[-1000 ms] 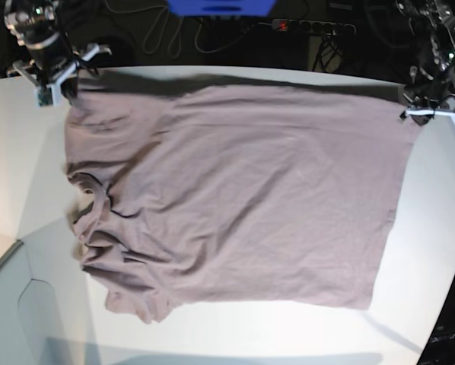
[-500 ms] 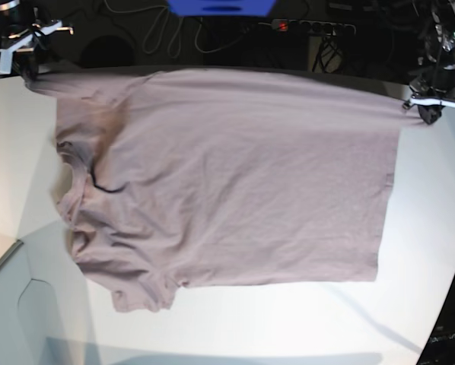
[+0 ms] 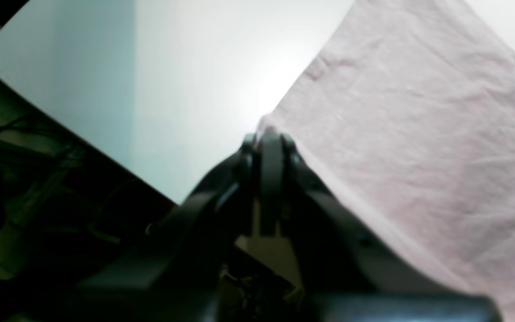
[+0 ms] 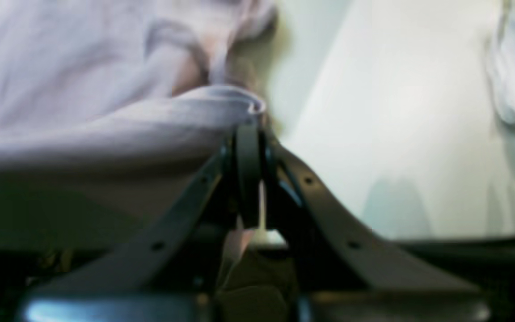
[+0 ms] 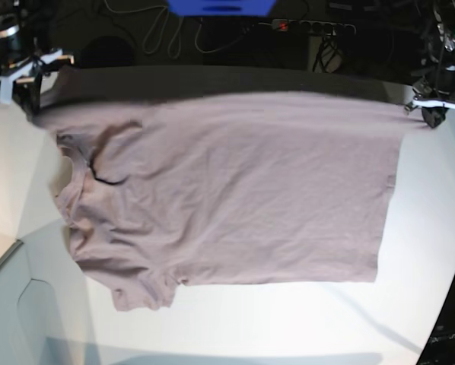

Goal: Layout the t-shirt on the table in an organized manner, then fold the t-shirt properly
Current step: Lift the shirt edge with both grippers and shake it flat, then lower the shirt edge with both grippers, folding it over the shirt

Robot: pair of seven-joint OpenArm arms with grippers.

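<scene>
Spread wide across the counter (image 5: 433, 228), t-shirt (image 5: 235, 198) mostly flat, near sleeve bunched by the near-left edge. At the far edge, left hand (image 5: 433, 114) and right hand (image 5: 26, 76) both pinching shirt corners, stretching. Laying-out nearly finished; folding not begun.

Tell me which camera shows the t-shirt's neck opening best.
The base view: the t-shirt lies spread, and its neck opening shows at the left. The left wrist view shows only plain fabric near a corner; the right wrist view is blurred, showing bunched cloth.
</scene>
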